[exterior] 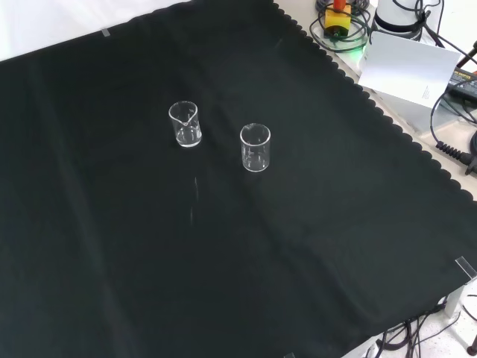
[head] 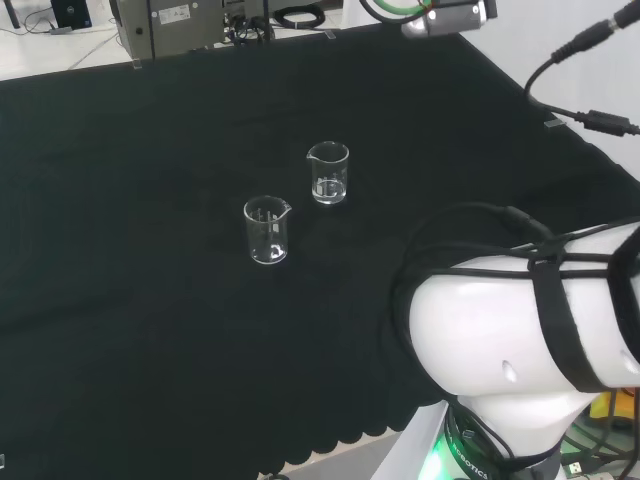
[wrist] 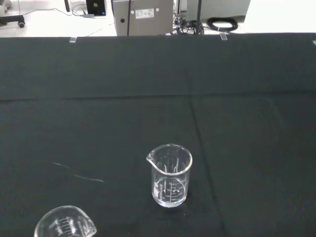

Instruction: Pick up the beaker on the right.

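Observation:
Two small clear glass beakers stand upright on the black cloth, a short gap between them, and one holds a little clear liquid while the other looks empty. In the head view one beaker [head: 329,173] is farther off and to the right, its spout turned left; the other beaker [head: 267,230] is nearer and to the left. In the front view the spouted beaker [exterior: 185,124] is on the left and its neighbour [exterior: 255,147] on the right. The wrist view has the spouted beaker [wrist: 170,175] near its middle, and the rim of the second beaker [wrist: 65,227] is cut off at the edge.
The arm's white link [head: 520,340], wrapped in black cables, rises at the head view's lower right. A faint pale streak [exterior: 195,198] marks the cloth. Grey equipment [head: 170,25] stands past the far edge. A white card [exterior: 406,67] and cables lie off the cloth's scalloped edge.

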You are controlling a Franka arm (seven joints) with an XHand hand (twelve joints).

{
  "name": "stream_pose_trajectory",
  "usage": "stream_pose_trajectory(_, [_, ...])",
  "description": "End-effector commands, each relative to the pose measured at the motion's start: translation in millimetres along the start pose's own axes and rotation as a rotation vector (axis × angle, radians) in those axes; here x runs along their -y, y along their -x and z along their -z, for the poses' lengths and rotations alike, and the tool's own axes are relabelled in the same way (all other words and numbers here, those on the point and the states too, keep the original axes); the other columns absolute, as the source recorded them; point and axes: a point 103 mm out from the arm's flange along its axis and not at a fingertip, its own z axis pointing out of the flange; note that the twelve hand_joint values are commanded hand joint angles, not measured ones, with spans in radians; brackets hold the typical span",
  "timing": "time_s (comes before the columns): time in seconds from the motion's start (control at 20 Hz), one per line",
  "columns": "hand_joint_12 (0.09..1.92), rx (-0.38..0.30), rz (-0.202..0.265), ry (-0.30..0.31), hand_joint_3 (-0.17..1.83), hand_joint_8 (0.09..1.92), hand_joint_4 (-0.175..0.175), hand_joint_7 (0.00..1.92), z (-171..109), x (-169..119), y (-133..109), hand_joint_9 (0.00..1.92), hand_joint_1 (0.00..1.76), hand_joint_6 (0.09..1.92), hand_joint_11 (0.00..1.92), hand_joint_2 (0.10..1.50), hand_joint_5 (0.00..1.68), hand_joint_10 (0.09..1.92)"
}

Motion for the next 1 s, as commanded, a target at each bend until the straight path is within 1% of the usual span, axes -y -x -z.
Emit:
stream_pose_trajectory(0.05, [1.37, -0.044, -0.027, -0.026, 0.35, 0.55, 0.001, 0.17, -43, -32, 34, 0.28, 0.0, 0.09, 0.06, 1.19, 0.33, 0.62])
stream_pose_trajectory(0.15, [1.37, -0.073, -0.025, -0.024, 0.34, 0.56, -0.001, 0.19, -53, -46, 44, 0.3, 0.01, 0.09, 0.07, 1.19, 0.34, 0.62])
stream_pose_trajectory(0.3, [1.38, -0.091, -0.016, -0.018, 0.33, 0.57, -0.005, 0.23, -71, -69, 59, 0.35, 0.07, 0.09, 0.1, 1.17, 0.36, 0.63])
stream_pose_trajectory(0.4, [1.38, -0.13, -0.009, -0.001, 0.3, 0.59, -0.007, 0.28, -85, -87, 70, 0.39, 0.16, 0.09, 0.11, 1.14, 0.38, 0.64])
stream_pose_trajectory(0.5, [1.38, -0.152, -0.005, -0.006, 0.28, 0.6, -0.009, 0.31, -101, -103, 78, 0.43, 0.28, 0.09, 0.13, 1.09, 0.4, 0.64])
stream_pose_trajectory(0.65, [1.37, -0.172, 0.001, -0.047, 0.25, 0.61, -0.011, 0.33, -128, -121, 85, 0.45, 0.44, 0.09, 0.14, 1.02, 0.41, 0.64])
stream_pose_trajectory(0.8, [1.37, -0.194, 0.012, -0.068, 0.24, 0.61, -0.013, 0.32, -154, -135, 85, 0.42, 0.51, 0.09, 0.13, 0.98, 0.4, 0.62])
stream_pose_trajectory(1.0, [1.38, -0.231, 0.019, -0.127, 0.24, 0.6, -0.014, 0.29, -183, -150, 84, 0.38, 0.56, 0.09, 0.06, 0.94, 0.39, 0.62])
